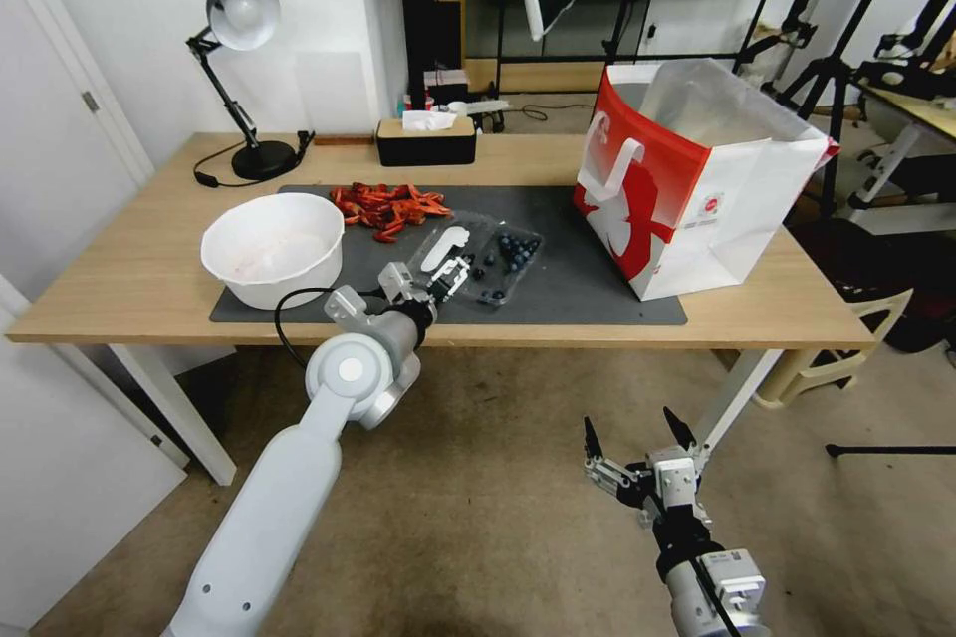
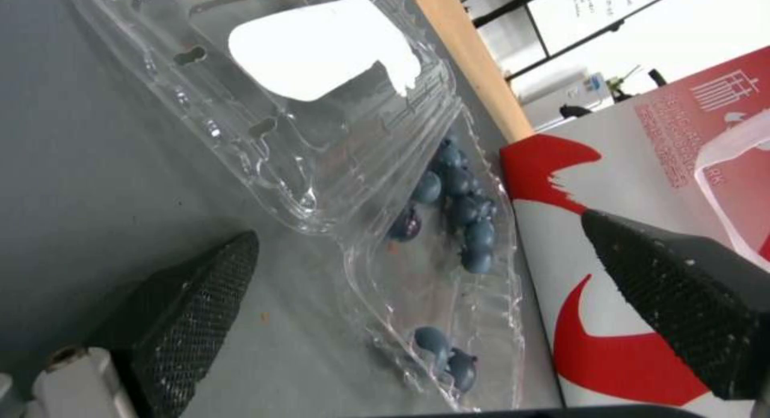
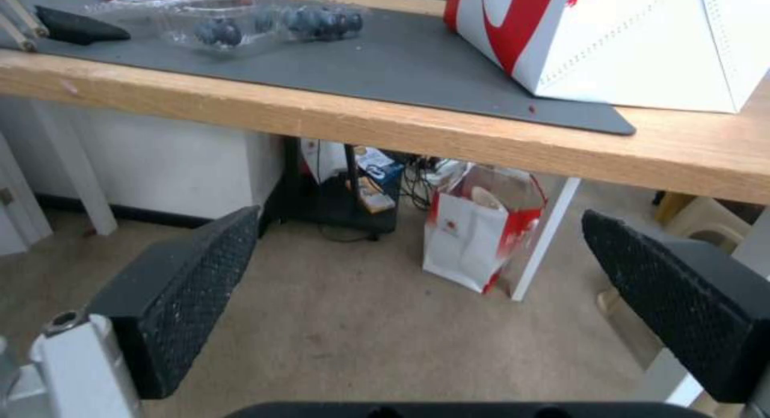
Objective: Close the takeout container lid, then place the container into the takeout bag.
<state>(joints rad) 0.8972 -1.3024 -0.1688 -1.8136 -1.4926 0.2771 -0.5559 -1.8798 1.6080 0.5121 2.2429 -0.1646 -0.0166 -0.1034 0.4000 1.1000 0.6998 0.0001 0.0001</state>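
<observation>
Head view: the container lies open on the mat at the table's middle, its lid flat at its 9 o'clock, so nothing is done yet. The left gripper hovers at the lid's near edge, spread wide, empty. The bag stands open at the container's 2 o'clock; a bowl sits at 9, clear of the path.

Left wrist view: both pads sit wide apart, touching nothing.

Right wrist view: the right gripper hangs below the table edge, open, empty.

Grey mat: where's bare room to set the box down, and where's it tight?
Bare mat lies between the clamshell box and the bag. It is crowded around the white bowl, red peppers and open left gripper.
</observation>
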